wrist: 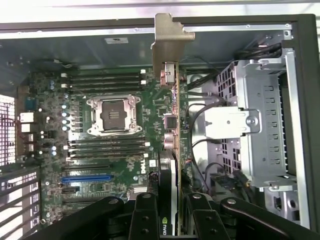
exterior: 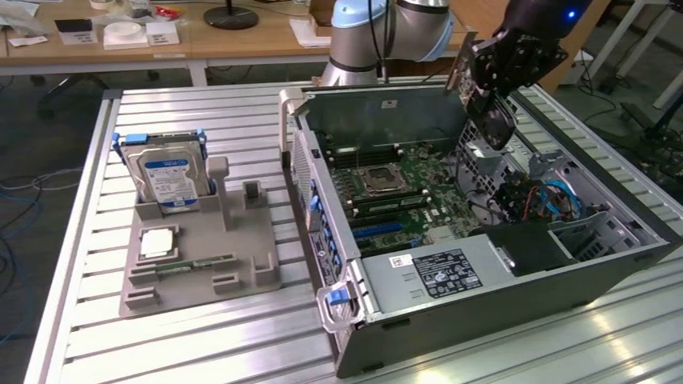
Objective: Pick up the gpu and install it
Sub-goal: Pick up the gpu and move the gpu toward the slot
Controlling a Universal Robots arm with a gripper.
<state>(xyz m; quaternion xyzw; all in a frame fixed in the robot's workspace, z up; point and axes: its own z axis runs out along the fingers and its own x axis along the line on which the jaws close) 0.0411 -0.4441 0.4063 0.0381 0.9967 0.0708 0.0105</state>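
Pick-up: done, judging by the grip. Gripper [wrist: 172,210] is part-closed, fingers [wrist: 145,212] clamped either side of the gpu [wrist: 173,125], holding it by one long edge. Card hangs edge-on under the wrist cam, silver bracket [wrist: 170,35] at the far end from the fingers.

Position, ext. view: arm and card sit at approx 1 o'clock of the open pc case [exterior: 481,320], above the rim and not down in it. The card is over the motherboard [wrist: 125,165], on the side nearest the drive cage [wrist: 265,125] and just beside the CPU socket [wrist: 114,116].

Install: not done. Card is clear of the board, no contact w/ any slot that I can see. Blue slot [wrist: 87,177] and the dark slots by it are bare and well apart from the card's line. Can't tell which slot is meant.

Rest of the bench, ext. view: grey parts holder [exterior: 245,272] at 9 o'clock of the case, hard drive [exterior: 165,180] upright at its 11 o'clock corner, memory stick [exterior: 197,262] lying flat in it. Neither touched.

Est. progress: approx halfway. Grasp and carry done; line-up, lowering, seating and release left.
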